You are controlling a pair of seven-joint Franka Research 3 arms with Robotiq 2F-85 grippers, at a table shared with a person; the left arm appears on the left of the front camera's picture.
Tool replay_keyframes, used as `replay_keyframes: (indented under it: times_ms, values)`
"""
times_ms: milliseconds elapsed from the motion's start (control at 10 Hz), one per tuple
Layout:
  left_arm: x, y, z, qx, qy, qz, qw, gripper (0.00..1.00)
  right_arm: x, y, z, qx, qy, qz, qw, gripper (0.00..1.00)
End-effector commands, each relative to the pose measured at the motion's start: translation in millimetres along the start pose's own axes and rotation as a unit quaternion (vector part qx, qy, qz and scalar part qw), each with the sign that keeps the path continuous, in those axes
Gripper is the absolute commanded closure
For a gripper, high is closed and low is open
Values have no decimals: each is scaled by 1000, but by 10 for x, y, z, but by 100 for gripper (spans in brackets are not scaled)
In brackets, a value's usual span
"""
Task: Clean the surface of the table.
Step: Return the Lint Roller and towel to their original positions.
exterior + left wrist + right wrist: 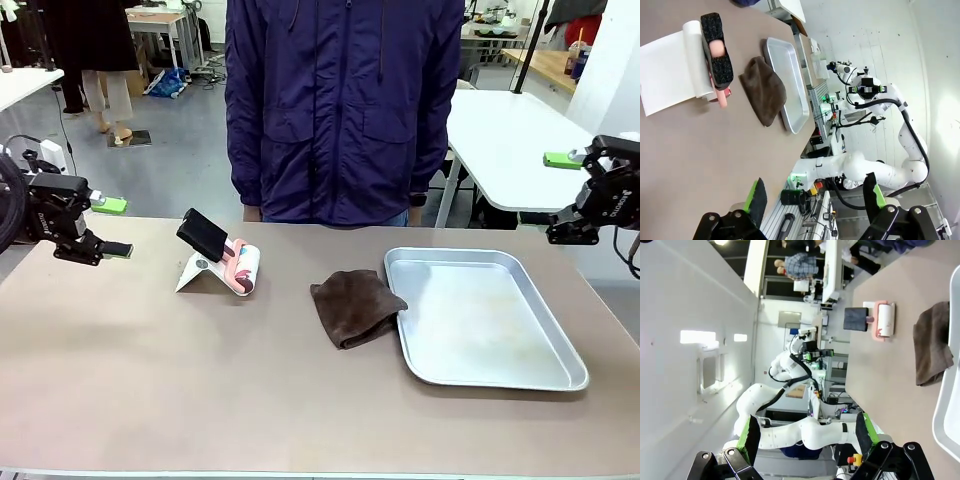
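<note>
The brownish worktop point(200, 380) fills the lower half of the front frame, and a person in a dark blue jacket point(340, 100) stands at its far edge, top centre. In the middle lies a crumpled brown cloth point(355, 307), touching the left rim of a silver tray point(560, 375) at lower right. Left of centre sits a lint roller point(240, 268) with a black handle, a white sheet peeled out beneath it. The left gripper point(112, 228) hangs at the far left edge, jaws wide apart and gripping nothing. The right gripper point(575, 160) hangs at the far right, off the worktop's corner, jaws likewise spread and bare.
</note>
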State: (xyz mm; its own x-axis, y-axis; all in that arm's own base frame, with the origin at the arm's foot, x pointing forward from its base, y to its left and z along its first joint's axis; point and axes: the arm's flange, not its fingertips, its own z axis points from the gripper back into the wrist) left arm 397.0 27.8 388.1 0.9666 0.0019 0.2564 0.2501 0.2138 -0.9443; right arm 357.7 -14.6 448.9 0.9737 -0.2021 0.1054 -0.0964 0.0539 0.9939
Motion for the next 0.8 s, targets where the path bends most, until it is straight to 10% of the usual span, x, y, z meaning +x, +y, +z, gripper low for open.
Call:
replay_keyframes:
  times_ms: [0, 700]
  values:
    - [-50, -37, -34, -9, -5, -2, 1000, 0, -6, 32, -11, 4, 1, 4, 1000, 0]
    - [-50, -37, -34, -9, -5, -2, 1000, 0, -6, 32, -11, 4, 1, 4, 1000, 0]
